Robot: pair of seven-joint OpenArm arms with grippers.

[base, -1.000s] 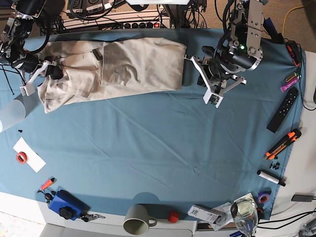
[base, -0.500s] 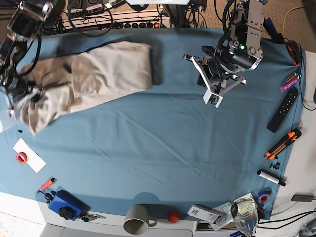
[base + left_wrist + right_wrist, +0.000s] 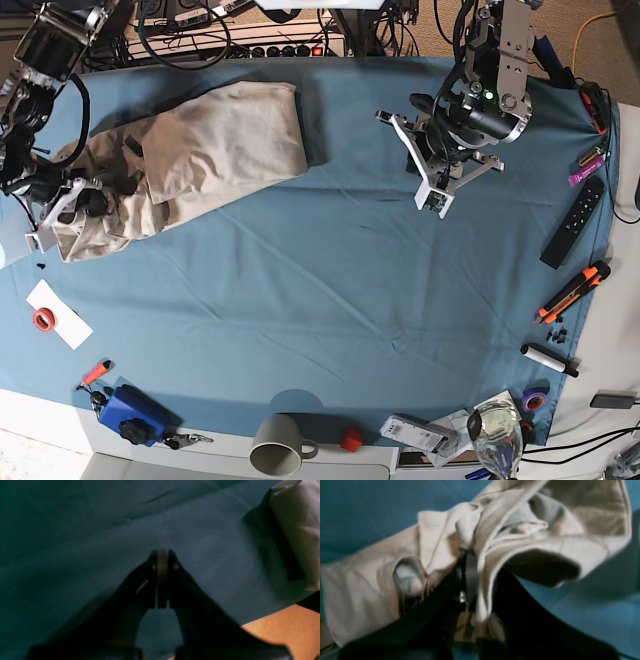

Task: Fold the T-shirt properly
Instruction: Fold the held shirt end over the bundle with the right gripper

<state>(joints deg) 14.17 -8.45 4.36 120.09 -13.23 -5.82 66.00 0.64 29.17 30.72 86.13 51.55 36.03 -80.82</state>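
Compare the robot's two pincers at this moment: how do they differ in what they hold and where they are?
The right pincer is shut on the T-shirt, bunched fabric draped over it; the left pincer is shut on nothing. The right pincer sits at the shirt's crumpled end; the left pincer hangs over bare tablecloth, apart from the shirt. Both have dark fingers.

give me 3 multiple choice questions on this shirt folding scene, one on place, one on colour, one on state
1. Where does the T-shirt lie in the base view?
A. upper left of the cloth
B. lower right
C. dead centre

2. What colour is the tablecloth?
A. red
B. blue-teal
C. white

3. How is the left pincer?
A. shut, holding nothing
B. wide open
C. clamped on the shirt

Answers:
1 A, the shirt is bunched near the right pincer at the upper left.
2 B, blue-teal cloth shows all around the shirt.
3 A, its tips meet over bare cloth in the left wrist view.
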